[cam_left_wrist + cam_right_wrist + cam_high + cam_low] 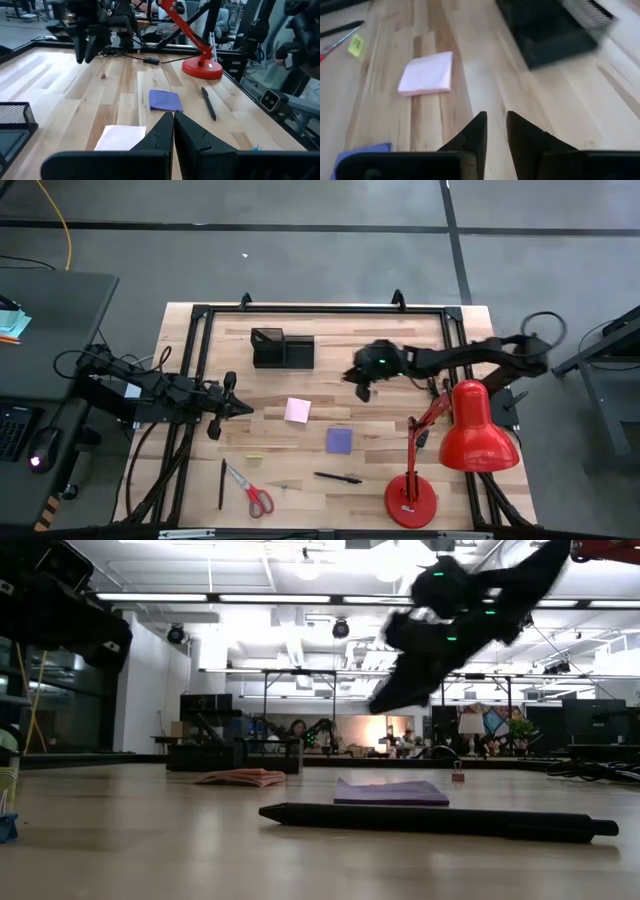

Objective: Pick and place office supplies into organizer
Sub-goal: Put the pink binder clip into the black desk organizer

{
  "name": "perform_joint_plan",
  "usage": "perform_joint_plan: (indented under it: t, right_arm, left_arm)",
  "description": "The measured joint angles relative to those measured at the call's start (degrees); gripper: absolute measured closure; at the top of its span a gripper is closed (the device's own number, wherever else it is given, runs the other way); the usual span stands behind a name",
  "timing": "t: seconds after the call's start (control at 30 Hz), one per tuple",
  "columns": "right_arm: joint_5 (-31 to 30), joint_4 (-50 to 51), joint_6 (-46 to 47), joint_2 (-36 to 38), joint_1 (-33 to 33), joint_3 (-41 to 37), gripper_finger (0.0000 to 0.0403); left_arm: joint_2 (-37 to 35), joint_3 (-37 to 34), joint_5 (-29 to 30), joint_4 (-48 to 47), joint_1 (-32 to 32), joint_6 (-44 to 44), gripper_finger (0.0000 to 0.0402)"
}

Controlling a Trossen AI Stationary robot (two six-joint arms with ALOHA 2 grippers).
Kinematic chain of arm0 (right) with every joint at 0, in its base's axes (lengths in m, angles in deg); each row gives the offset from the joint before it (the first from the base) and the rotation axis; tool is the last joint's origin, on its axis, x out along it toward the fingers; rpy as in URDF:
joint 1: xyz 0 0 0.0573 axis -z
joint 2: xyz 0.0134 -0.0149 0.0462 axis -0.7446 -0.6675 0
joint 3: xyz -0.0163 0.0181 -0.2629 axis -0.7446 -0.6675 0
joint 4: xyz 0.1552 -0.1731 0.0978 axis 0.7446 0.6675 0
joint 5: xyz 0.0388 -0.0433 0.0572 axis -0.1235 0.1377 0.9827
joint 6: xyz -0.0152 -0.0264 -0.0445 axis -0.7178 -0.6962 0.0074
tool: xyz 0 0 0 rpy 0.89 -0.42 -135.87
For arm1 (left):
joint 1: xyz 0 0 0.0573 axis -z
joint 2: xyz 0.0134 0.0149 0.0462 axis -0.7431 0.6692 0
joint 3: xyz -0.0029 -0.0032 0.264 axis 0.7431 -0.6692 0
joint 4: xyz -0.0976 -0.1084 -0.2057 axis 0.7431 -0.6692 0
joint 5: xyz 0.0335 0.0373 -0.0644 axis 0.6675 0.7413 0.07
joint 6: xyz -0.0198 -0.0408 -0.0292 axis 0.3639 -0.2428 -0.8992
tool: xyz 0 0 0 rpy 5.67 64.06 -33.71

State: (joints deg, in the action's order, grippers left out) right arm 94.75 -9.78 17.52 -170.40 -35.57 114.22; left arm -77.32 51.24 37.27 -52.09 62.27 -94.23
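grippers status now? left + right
Left gripper: shut, empty, parked over the table's left side.
Right gripper: fingers slightly apart, holding nothing, above bare table to the right of the organizer and the pink pad.

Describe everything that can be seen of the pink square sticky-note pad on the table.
The pink square sticky-note pad looks like a thin stack of pale pink paper, with no marks visible on its top sheet. It lies flat on the light wooden table, slightly turned against the plank lines. It sits near the table's middle, between the black mesh organizer and the purple square pad, apart from both. Nothing touches it.
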Motion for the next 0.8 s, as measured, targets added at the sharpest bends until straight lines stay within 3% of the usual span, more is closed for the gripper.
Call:
perform_joint_plan:
  t: [0.37,0.63,0.8]
  right_arm:
    - [-8.52,-0.28,7.27,14.46,-3.36,-18.45,0.0294]
    - [-16.34,-1.35,9.37,17.77,-6.92,-23.87,0.0288]
    - [-16.49,-2.61,12.25,17.94,-8.73,-25.46,0.0288]
  left_arm:
    - [0.15,0.01,1.23,0.06,-0.01,0.00,0.0401]
    - [0.64,0.01,3.00,0.14,-0.01,-0.01,0.0401]
    - [1.16,0.00,3.12,0.20,-0.01,-0.01,0.0401]
